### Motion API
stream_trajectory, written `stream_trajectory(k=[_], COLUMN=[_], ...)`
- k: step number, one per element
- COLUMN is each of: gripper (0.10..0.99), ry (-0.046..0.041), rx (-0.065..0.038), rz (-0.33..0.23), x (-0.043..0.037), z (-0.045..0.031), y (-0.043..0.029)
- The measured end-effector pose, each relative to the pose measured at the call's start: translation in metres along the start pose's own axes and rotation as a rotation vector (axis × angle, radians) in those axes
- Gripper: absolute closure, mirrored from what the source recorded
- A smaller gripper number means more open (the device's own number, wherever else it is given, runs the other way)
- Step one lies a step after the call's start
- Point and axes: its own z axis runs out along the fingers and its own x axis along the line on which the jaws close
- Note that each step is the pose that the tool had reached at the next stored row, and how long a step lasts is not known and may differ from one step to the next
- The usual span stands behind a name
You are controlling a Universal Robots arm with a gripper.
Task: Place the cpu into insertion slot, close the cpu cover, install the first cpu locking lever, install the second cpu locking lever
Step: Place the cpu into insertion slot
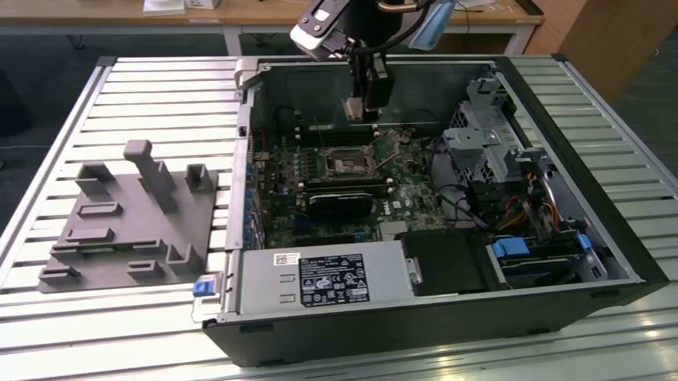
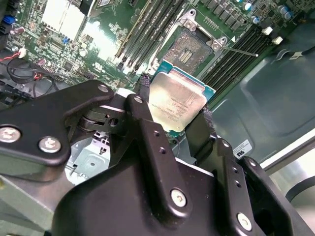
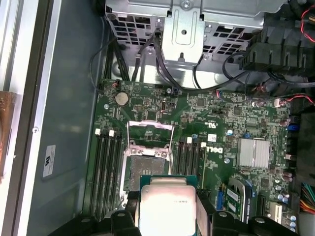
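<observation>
My gripper is shut on the cpu, a flat square chip with a dull silver top, pinched by its edges between the two black fingers. In both wrist views the cpu hangs above the green board, short of the insertion slot and apart from it. The slot's dark square centre lies bare. The cpu cover, a thin silver frame, is swung up at the slot's far side. A thin locking lever sticks out beside the slot. In the exterior view the gripper hovers inside the open case over the insertion slot.
Long black memory slots flank the socket. A black card lies nearer the power supply. A metal drive cage with cables fills the exterior view's right. A grey fixture sits outside the case on the slatted table.
</observation>
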Motion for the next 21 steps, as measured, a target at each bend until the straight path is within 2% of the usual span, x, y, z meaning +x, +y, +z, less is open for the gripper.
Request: stream_trajectory(k=[8,11,21], gripper=[0.545,0.545,0.545], ry=[-0.0018,-0.0061,-0.0082], rx=[0.002,-0.003,-0.004], rz=[0.0,0.0,0.007], x=[-0.0001,-0.0001,0.0048], z=[0.0084,0.0111,0.0296], y=[-0.0004,-0.0007,-0.0017])
